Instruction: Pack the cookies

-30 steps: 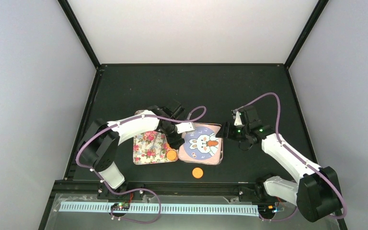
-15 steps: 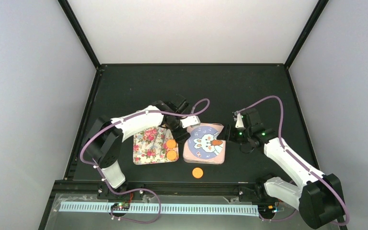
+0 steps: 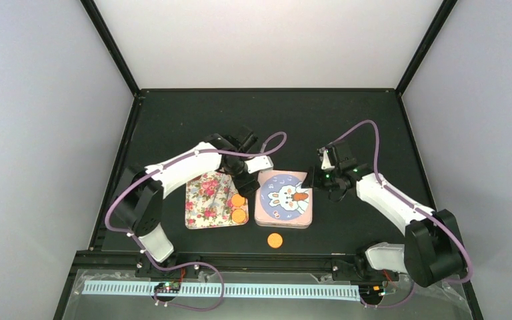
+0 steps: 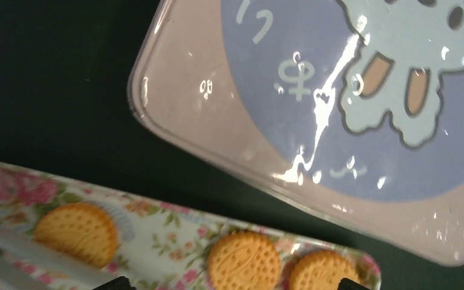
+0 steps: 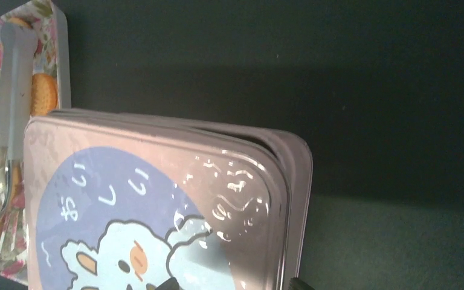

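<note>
Two orange-golden cookies (image 3: pixel 239 207) lie at the right end of the floral tray (image 3: pixel 203 200), and a third cookie (image 3: pixel 275 240) lies on the black table in front of the tin. My left gripper (image 3: pixel 246 184) hovers open above the tray's right end. In the left wrist view a cookie (image 4: pixel 243 261) shows below its spread fingertips (image 4: pixel 116 283), untouched, with others (image 4: pixel 77 232) beside it. My right gripper (image 3: pixel 312 180) is partly closed at the far right corner of the pink bunny tin (image 3: pixel 283 198). One of its fingertips (image 5: pixel 170 283) is over the lid and the other is outside the rim.
Metal tongs (image 5: pixel 11 90) lie along the floral tray next to a cookie (image 5: pixel 44 92). The tin's lid (image 4: pixel 350 96) sits on the tin, which stands just right of the tray. Black frame rails border the table.
A second cookie now lies on the tray's right end, and my left gripper has drawn back from it and opened wider. My right gripper has shifted to the tin's corner, its jaws narrowing.
</note>
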You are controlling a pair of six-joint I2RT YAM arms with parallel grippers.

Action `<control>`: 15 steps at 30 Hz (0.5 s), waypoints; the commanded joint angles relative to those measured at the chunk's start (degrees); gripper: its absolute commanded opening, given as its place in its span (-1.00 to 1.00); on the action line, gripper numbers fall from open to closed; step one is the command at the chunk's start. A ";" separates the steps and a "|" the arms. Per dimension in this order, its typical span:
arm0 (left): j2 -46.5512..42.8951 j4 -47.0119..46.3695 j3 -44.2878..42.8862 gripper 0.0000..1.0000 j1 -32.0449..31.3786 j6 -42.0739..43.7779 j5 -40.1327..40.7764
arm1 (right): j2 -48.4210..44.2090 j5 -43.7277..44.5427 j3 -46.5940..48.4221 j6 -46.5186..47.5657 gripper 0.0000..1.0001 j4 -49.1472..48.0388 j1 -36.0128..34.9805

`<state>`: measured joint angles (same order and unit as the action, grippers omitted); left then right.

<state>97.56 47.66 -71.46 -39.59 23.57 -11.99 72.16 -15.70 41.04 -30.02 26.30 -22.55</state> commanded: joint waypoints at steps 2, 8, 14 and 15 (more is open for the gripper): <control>-8.15 5.64 -0.64 0.91 -0.67 7.65 1.27 | 2.27 4.36 3.31 2.10 -0.05 -0.36 -0.22; -11.99 4.02 1.64 0.97 -9.71 11.98 3.42 | 4.84 5.05 3.79 1.59 -0.05 -1.62 -0.22; -7.31 -2.70 1.92 0.89 -18.69 9.53 4.68 | 5.70 7.45 6.32 2.06 -0.02 0.09 -0.08; -6.69 -4.34 2.11 0.87 -19.39 9.14 4.46 | 5.29 7.00 7.46 2.25 0.02 0.68 0.10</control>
<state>87.92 49.15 -69.45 -56.25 33.28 -8.78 77.78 -11.00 44.49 -28.75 25.98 -22.55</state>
